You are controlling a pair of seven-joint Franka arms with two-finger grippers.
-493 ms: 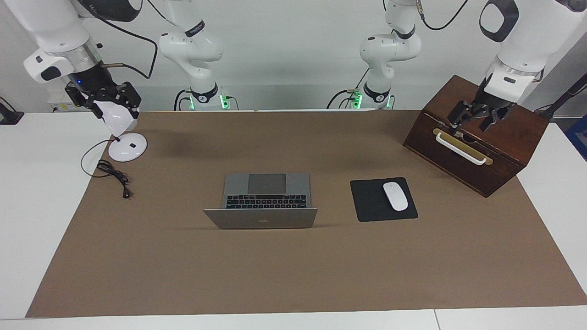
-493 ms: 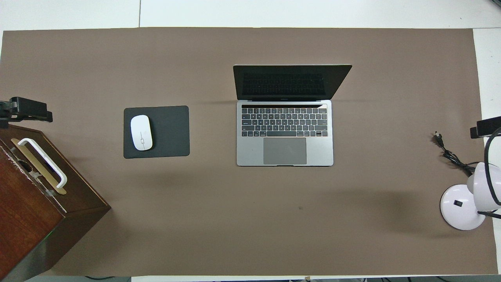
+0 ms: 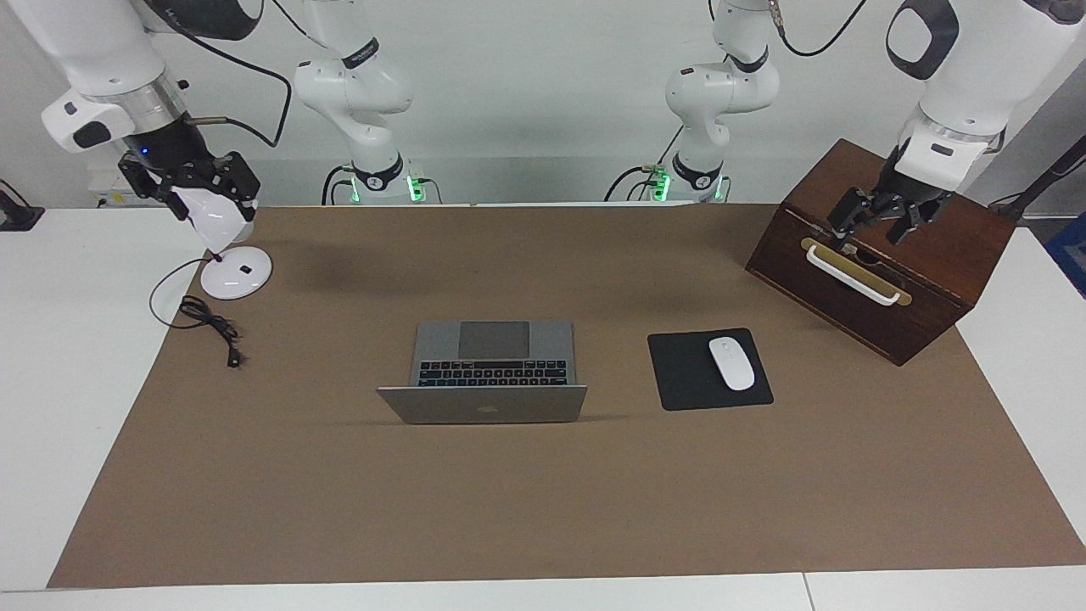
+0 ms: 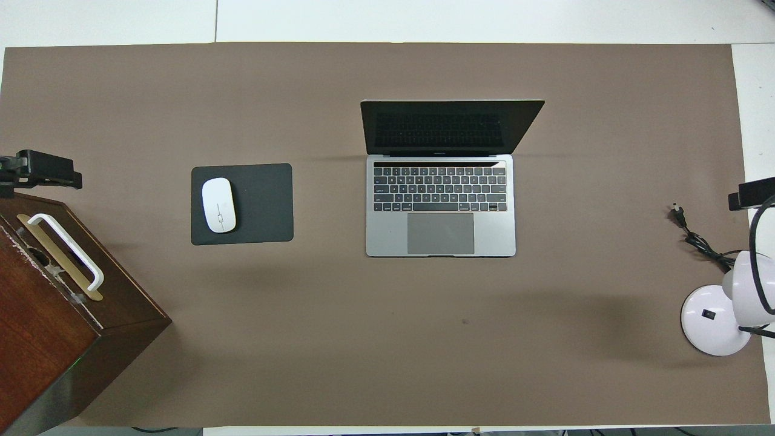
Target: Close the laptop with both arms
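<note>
- Currently the task looks unstarted: the laptop [image 3: 482, 370] stands open near the middle of the brown mat [image 3: 543, 509], touched by neither arm.
- Its lid rises from the edge farthest from the robots, the screen and keyboard facing them; its long axis runs parallel to the mat's long edges.
- The right gripper [image 3: 193, 188], open and holding nothing, hangs over the white desk lamp [image 3: 231, 255] by the mat's corner at the right arm's end.
- The left gripper [image 3: 878, 219], also open and holding nothing, hangs over the wooden box [image 3: 882, 280] at the left arm's end.
- Next, I judge, both grippers must travel to the lid's top edge and push it down toward the keyboard.
</note>
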